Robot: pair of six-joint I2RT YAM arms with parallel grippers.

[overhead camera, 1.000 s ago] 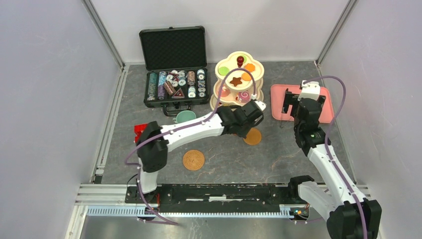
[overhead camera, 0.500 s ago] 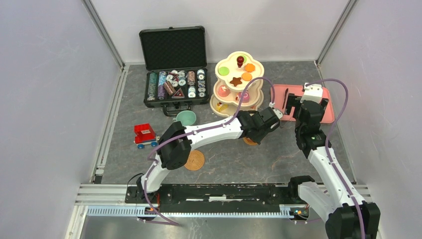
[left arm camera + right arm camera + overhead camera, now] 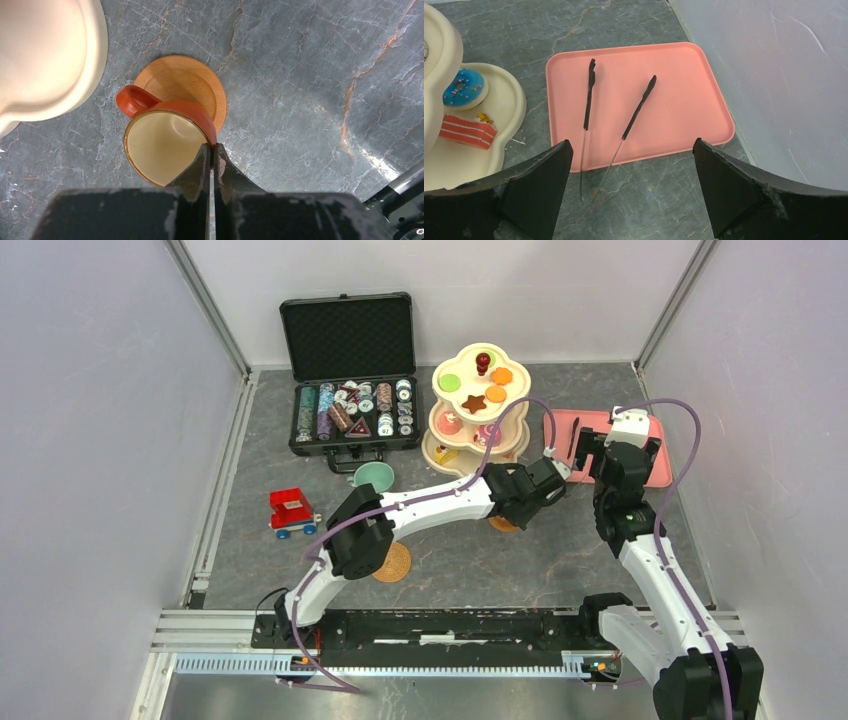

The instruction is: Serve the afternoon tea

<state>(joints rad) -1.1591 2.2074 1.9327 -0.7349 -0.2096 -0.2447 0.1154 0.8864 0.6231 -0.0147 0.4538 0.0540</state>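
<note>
Our left pincer (image 3: 214, 150) is clamped tight on the rim wall of the brown cup (image 3: 160, 145), which overlaps the near edge of the saucer (image 3: 190, 85) on the table (image 3: 300, 75). The saucer's middle lies just beyond the cup, away from the pincer, so we judge a short reach forward. Our right pincer (image 3: 631, 145) gapes wide, holding nothing, farther off.

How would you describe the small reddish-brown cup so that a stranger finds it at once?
Start at the cream three-tier stand at the back. Just in front of it, by a round wooden saucer, the left gripper pinches the rim of the reddish-brown cup. Unlike the teal cup, it is cream inside and held.
</note>
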